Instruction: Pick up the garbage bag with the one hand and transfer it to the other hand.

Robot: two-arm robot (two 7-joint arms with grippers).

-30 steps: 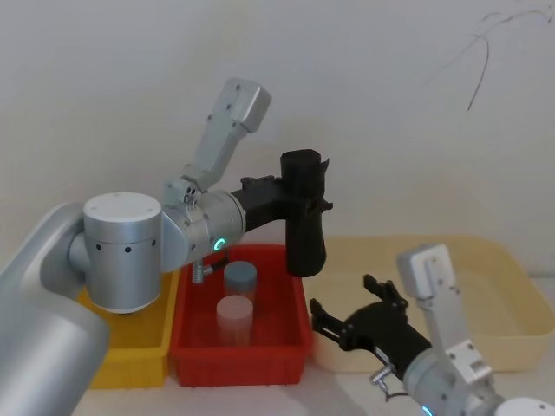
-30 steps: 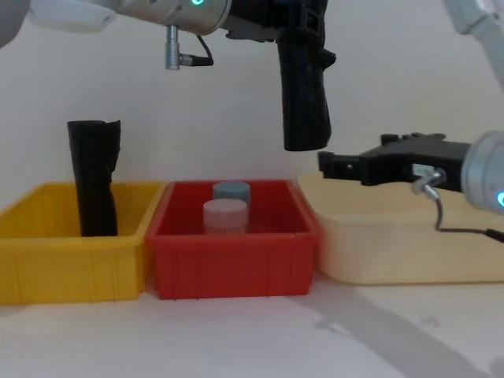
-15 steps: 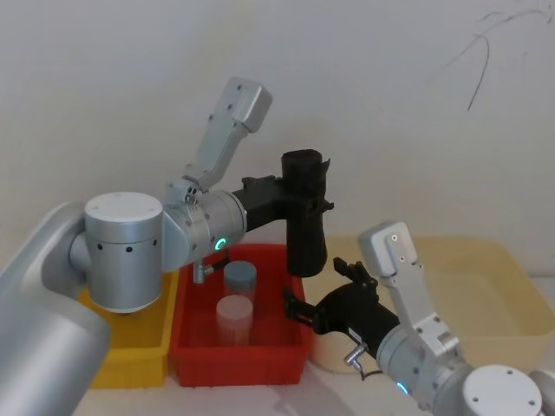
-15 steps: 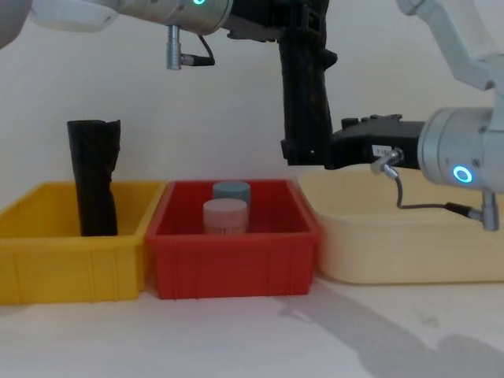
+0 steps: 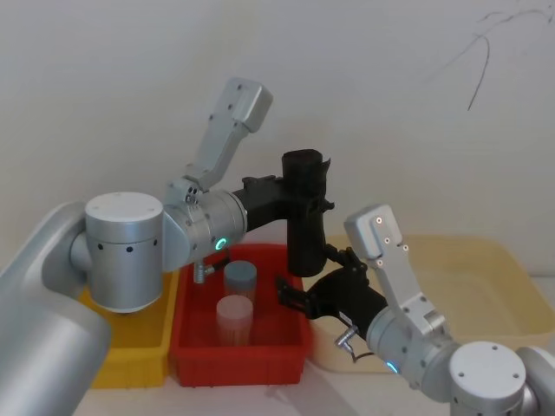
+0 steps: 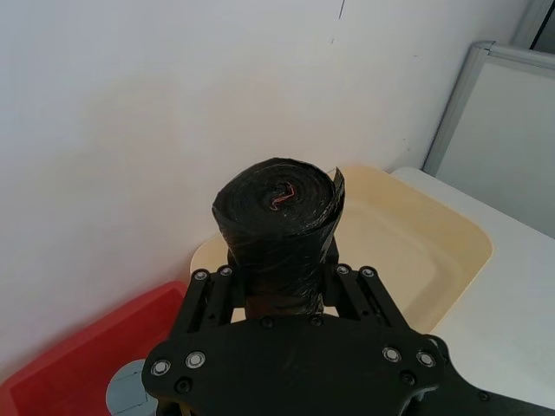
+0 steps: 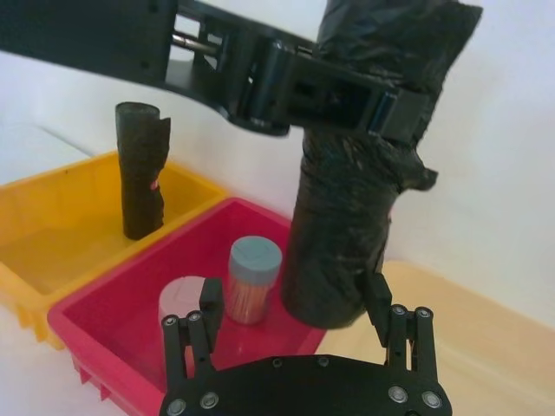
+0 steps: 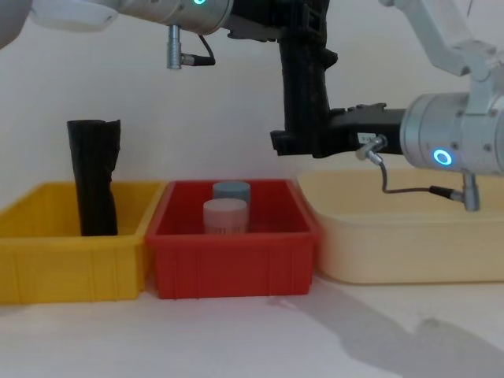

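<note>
White wall (image 5: 104, 69) backs the table (image 8: 236, 339), where the left gripper (image 5: 305, 198) stays clamped on the upper part of the tightly rolled black plastic garbage bag (image 5: 305, 238), held upright above the right edge of the red plastic bin (image 5: 186, 347). Since a second ago the right gripper (image 7: 295, 303) has swung in from over the cream plastic tray (image 8: 378, 252); its open fingers (image 7: 212, 308) now flank the bag's lower end.

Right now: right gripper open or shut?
Open. The right gripper has its fingers straddling the garbage bag at its lower end, one finger clearly off it. The left gripper holds it higher up.
</note>
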